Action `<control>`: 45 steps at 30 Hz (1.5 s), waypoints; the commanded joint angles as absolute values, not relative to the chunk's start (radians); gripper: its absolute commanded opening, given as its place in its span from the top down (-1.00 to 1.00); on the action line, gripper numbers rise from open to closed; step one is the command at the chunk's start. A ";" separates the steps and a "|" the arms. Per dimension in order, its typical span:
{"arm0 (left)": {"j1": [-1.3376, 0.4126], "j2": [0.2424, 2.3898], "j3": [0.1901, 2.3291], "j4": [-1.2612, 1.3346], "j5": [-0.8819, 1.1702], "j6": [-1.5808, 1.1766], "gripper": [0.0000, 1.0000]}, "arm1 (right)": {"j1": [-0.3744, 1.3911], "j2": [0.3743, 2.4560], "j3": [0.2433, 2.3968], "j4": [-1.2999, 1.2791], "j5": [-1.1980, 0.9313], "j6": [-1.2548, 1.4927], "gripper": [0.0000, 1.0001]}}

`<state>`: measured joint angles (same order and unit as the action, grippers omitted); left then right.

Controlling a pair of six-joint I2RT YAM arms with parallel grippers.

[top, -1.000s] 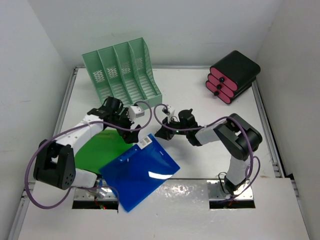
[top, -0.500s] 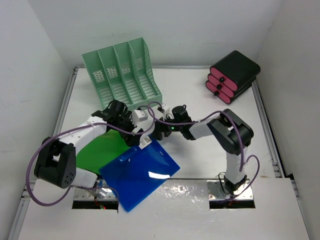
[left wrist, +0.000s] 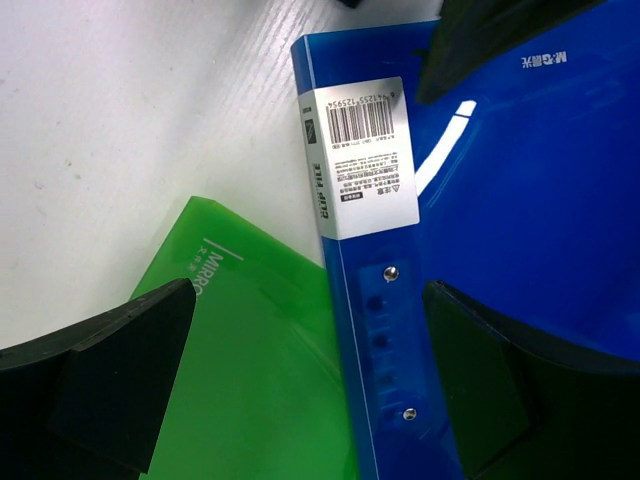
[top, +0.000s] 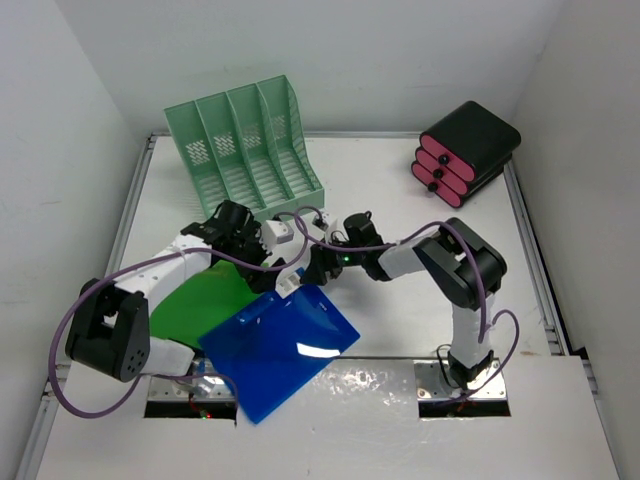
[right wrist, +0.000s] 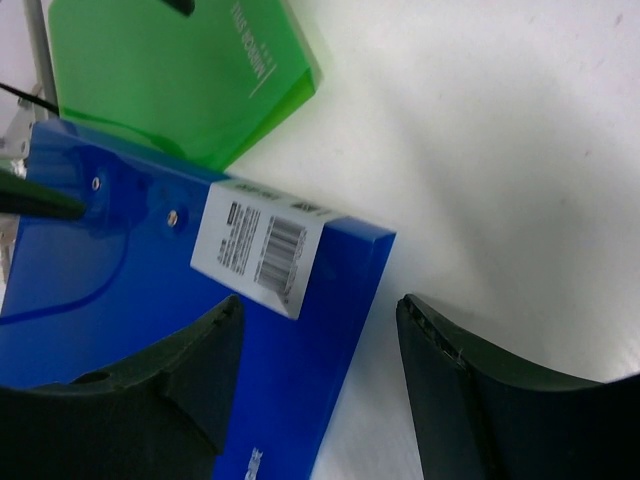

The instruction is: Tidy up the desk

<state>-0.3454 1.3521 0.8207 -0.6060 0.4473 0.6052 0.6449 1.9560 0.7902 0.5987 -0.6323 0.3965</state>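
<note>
1. Your desk (top: 400, 185) fills the middle of the top view, a white tabletop with thin rails along its edges.
2. A mint-green file rack (top: 245, 140) stands at its upper left, and a black-and-pink drawer box (top: 468, 150) sits at its upper right.
3. A blue clip file (top: 285, 345) lies at lower centre, overlapping a green folder (top: 200, 300) on its left.
4. Your left gripper (top: 283, 277) and right gripper (top: 318, 268) meet at the file's upper corner, just below the rack.
5. In the left wrist view, your left gripper is spread wide. One finger is over the green folder at lower left and the other over the blue cover at lower right. The file's spine and its white barcode label (left wrist: 360, 155) run up between them.
6. In the right wrist view, your right gripper is also spread wide and holds nothing. The labelled corner of the file lies between its fingers. The left finger is over the blue cover and the right one over bare desk.
7. You cannot tell whether any finger touches the file.
</note>
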 commanded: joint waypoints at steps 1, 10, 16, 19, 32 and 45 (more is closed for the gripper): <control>-0.345 1.345 0.845 -0.578 0.433 0.612 -0.92 | 0.653 1.898 0.772 0.511 -0.653 0.390 -0.21; -0.347 1.345 0.827 -0.545 0.397 0.606 -0.92 | 0.658 1.884 0.704 0.665 -0.705 0.528 -0.01; -0.347 1.332 0.816 -0.537 0.397 0.606 -0.92 | 0.666 1.865 0.681 0.726 -0.693 0.575 0.06; -0.347 1.333 0.811 -0.529 0.399 0.607 -0.92 | 0.667 1.873 0.696 0.724 -0.698 0.577 0.11; -0.347 1.338 0.801 -0.503 0.459 0.612 -0.92 | 0.678 1.971 0.700 0.864 -0.758 0.663 0.62; -0.353 1.342 0.776 -0.502 0.620 0.670 -0.91 | 0.709 1.899 0.641 0.939 -0.761 0.620 1.00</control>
